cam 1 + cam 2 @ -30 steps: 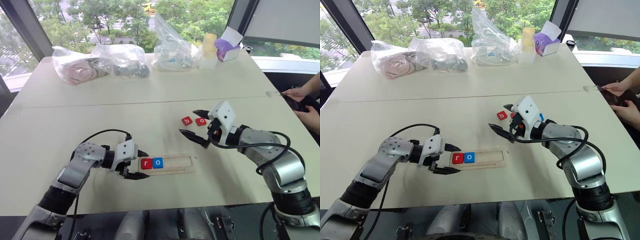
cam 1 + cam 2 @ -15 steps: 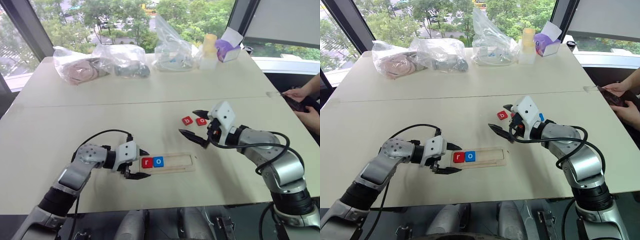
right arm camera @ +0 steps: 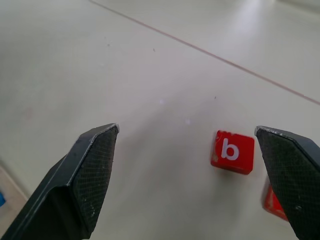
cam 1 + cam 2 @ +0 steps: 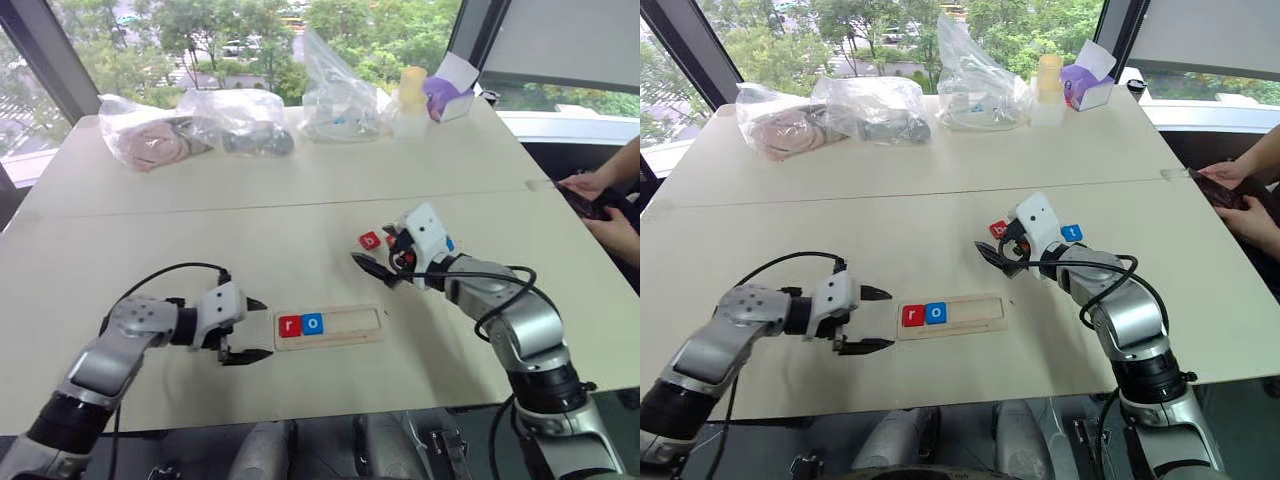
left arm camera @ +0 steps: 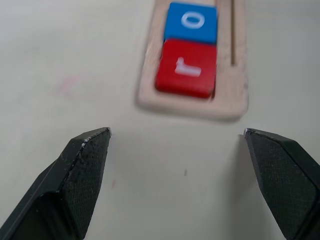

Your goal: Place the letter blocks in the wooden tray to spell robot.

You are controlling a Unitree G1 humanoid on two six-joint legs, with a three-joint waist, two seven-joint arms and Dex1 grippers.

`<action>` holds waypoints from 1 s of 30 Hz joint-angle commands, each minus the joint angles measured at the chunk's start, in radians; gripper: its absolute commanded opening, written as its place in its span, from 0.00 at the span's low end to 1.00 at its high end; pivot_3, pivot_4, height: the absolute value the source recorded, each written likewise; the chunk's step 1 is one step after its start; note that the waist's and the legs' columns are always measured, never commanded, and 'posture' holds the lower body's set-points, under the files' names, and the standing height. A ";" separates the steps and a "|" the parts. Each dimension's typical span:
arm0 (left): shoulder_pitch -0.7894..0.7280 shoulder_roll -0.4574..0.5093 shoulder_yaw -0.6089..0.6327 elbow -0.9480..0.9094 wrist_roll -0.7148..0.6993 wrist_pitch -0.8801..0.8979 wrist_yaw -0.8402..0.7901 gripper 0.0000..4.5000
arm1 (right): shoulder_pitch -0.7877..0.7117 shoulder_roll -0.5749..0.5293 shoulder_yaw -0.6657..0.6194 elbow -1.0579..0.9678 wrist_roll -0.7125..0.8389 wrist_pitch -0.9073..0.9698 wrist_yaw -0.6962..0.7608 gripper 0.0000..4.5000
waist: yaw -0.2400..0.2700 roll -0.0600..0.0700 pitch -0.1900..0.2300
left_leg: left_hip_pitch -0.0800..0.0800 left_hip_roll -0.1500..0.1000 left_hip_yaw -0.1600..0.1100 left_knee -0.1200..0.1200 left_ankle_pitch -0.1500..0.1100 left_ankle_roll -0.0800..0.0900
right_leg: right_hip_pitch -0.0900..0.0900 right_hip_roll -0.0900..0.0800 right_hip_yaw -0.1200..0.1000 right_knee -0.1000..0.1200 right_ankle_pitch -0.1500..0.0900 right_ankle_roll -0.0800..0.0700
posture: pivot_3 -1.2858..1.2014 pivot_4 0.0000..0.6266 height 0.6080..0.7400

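Observation:
The wooden tray [image 4: 345, 327] lies on the table in front of me, with a red "r" block [image 4: 290, 325] and a blue "o" block [image 4: 313, 323] side by side at its left end. My left gripper [image 4: 255, 330] is open just left of the tray's end, touching nothing; the left wrist view shows the "r" [image 5: 186, 68] and "o" [image 5: 191, 22] ahead of its fingers. My right gripper [image 4: 378, 250] hovers open over the red "b" block [image 4: 370, 240]. A blue "t" block [image 4: 1071, 232] lies just past that hand. Another red block [image 3: 272, 202] peeks beside the "b" [image 3: 232, 151].
Clear plastic bags [image 4: 200, 125], a yellow-capped bottle [image 4: 412, 95] and a purple box [image 4: 448, 92] line the table's far edge. A person's hands [image 4: 590, 190] rest at the right edge. A seam [image 4: 200, 212] runs across the table.
My left gripper has drawn back to the left, away from the tray's end. The right gripper has moved forward and down toward the red "b" block. The blocks in the tray stay put.

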 commanded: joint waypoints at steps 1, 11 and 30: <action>0.044 0.047 0.075 -0.007 -0.031 0.001 -0.009 0.99 | -0.072 0.040 -0.014 0.044 -0.016 0.051 -0.054 1.00 | -0.001 0.000 0.000 | 0.000 0.000 0.000 0.000 0.000 0.000 | 0.000 0.000 0.000 0.000 0.000 0.000 | 0.52 0.24 1.00; 0.026 0.026 0.246 -0.120 -0.278 0.134 0.011 0.99 | -0.196 0.114 0.006 0.257 -0.082 0.108 -0.130 1.00 | 0.005 0.000 0.000 | -0.004 -0.002 0.001 -0.001 0.000 -0.001 | -0.004 0.000 0.000 0.000 0.001 0.000 | 0.52 0.24 1.00; 0.001 -0.002 0.225 -0.158 -0.279 0.151 0.117 0.99 | -0.229 0.123 0.052 0.317 -0.152 0.121 -0.107 1.00 | 0.000 0.000 0.000 | -0.003 -0.001 0.001 -0.002 0.001 -0.001 | -0.005 0.002 0.001 0.001 0.001 0.000 | 0.52 0.24 1.00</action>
